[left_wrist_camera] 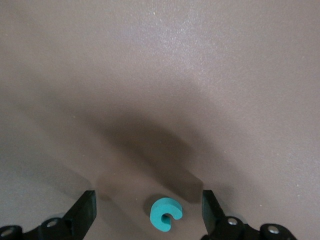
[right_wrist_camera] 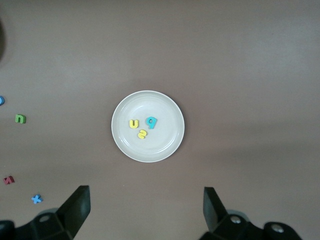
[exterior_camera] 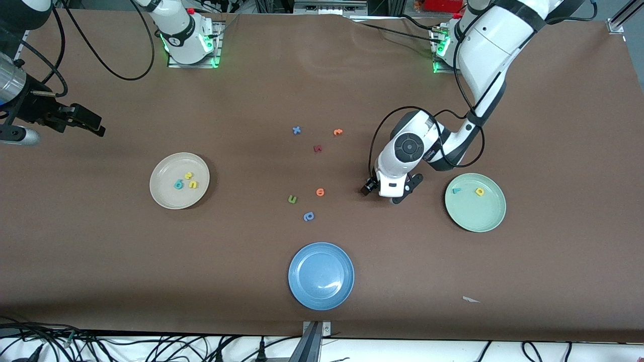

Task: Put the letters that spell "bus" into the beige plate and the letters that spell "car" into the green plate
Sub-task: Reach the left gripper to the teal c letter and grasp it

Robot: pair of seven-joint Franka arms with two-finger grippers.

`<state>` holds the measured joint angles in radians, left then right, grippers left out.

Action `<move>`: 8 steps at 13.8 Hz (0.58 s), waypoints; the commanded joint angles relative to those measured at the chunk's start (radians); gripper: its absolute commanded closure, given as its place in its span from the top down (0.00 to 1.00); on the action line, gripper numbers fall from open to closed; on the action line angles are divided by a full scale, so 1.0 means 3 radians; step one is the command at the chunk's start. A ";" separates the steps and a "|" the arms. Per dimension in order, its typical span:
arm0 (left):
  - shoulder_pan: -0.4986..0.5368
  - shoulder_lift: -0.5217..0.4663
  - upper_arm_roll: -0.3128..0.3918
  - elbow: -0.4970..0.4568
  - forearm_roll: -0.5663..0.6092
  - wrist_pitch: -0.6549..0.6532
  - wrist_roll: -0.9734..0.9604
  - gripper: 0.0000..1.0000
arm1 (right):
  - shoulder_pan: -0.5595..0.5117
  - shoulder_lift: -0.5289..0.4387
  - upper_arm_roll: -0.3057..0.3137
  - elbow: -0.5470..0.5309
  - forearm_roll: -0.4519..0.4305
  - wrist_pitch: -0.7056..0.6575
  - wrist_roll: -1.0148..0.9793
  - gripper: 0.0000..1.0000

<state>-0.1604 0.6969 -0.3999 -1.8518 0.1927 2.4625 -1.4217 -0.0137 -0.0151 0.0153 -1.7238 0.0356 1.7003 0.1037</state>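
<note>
A: Where is the c (left_wrist_camera: 165, 215) to be found in the front view?
B: It is hidden there under the left gripper (exterior_camera: 385, 195), at nine o'clock of the green plate (exterior_camera: 490, 221); it is shown by the left wrist view alone.
A: What is cut off?
B: The right arm (exterior_camera: 20, 100), by the front view's edge; a blue letter (right_wrist_camera: 1, 100), by the right wrist view's edge.
A: And the maroon letter (exterior_camera: 317, 149)?
B: Too small to be read.

You see a blue plate (exterior_camera: 321, 276) on the brown tabletop (exterior_camera: 553, 281), nearest the front camera. Loose letters lie mid-tabletop: blue x (exterior_camera: 297, 130), orange letter (exterior_camera: 337, 132), dark red letter (exterior_camera: 317, 149), second orange letter (exterior_camera: 320, 192), green letter (exterior_camera: 292, 199), blue rounded letter (exterior_camera: 309, 216).
</note>
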 commanded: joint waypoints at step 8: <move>-0.0171 0.0121 0.0039 0.0129 0.0099 0.0019 -0.0170 0.64 | -0.0082 0.0009 0.0133 0.0019 0.0060 0.0064 -0.0033 1.00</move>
<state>-0.1906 0.7037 -0.3985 -1.8409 0.1930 2.4658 -1.4392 -0.0156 -0.0170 0.0443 -1.7239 0.0360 1.7116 0.1055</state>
